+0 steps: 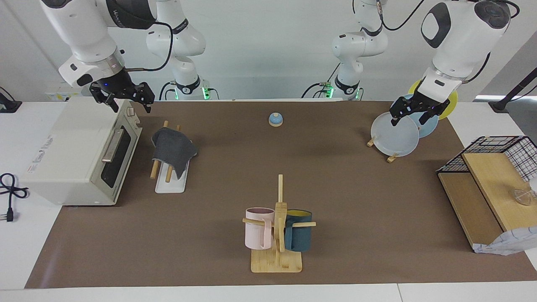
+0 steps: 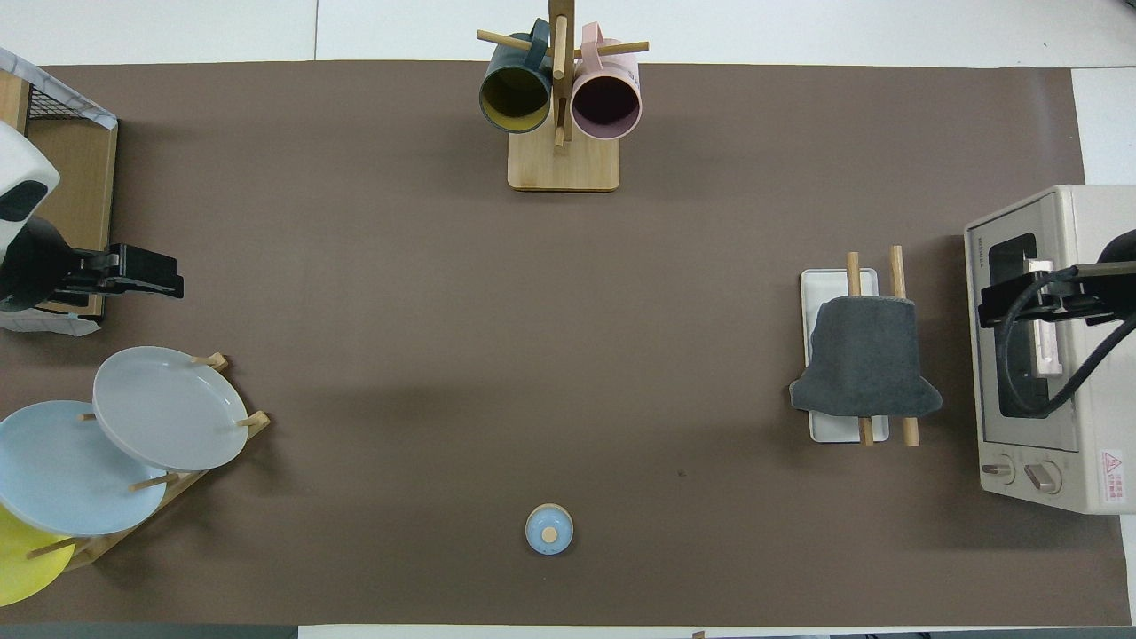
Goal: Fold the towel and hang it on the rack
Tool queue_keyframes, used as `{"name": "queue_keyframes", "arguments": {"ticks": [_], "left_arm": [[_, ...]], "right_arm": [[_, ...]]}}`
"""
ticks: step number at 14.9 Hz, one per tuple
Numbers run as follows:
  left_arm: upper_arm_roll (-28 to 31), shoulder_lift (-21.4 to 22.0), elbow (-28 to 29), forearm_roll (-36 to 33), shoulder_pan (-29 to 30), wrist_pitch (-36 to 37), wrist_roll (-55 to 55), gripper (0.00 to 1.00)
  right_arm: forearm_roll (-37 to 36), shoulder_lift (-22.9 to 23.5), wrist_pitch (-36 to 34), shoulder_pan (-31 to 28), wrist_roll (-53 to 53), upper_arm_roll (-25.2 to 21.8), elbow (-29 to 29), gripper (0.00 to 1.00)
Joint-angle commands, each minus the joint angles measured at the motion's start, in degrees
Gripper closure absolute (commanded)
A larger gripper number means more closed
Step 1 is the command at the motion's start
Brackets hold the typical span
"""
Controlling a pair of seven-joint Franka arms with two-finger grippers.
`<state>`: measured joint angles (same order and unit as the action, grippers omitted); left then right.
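Observation:
The towel (image 1: 173, 149) hangs folded over the two wooden rods of the rack (image 1: 170, 184), dark grey face out, beside the toaster oven toward the right arm's end of the table. In the overhead view the towel (image 2: 865, 364) covers the middle of the rack (image 2: 834, 288), and the rod ends stick out at both sides. My right gripper (image 1: 131, 105) is open and empty, raised over the toaster oven's front edge, apart from the towel; it also shows in the overhead view (image 2: 985, 309). My left gripper (image 1: 407, 121) is open and empty, up beside the plate stand; the overhead view shows it too (image 2: 176, 282).
A toaster oven (image 1: 75, 155) stands next to the rack. A mug tree (image 1: 277, 235) with two mugs stands farthest from the robots. A plate stand with plates (image 1: 396, 134), a small blue bell (image 1: 275, 119) and a wooden shelf with a wire basket (image 1: 491, 184) are also on the table.

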<state>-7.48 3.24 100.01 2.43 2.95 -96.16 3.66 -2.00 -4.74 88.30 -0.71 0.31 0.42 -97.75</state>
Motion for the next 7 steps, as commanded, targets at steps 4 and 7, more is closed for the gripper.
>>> {"name": "queue_keyframes", "arguments": {"ticks": [4,7], "left_arm": [[-0.34,0.1,-0.08,0.21,0.56,-0.44,0.03,0.0],[-0.34,0.18,-0.08,0.21,0.56,-0.35,0.03,0.0]], "right_arm": [[-0.37,0.08,-0.06,-0.61,1.0,-0.15,0.63,0.0],[-0.37,0.08,0.03,-0.52,1.0,-0.15,0.54,0.0]]}}
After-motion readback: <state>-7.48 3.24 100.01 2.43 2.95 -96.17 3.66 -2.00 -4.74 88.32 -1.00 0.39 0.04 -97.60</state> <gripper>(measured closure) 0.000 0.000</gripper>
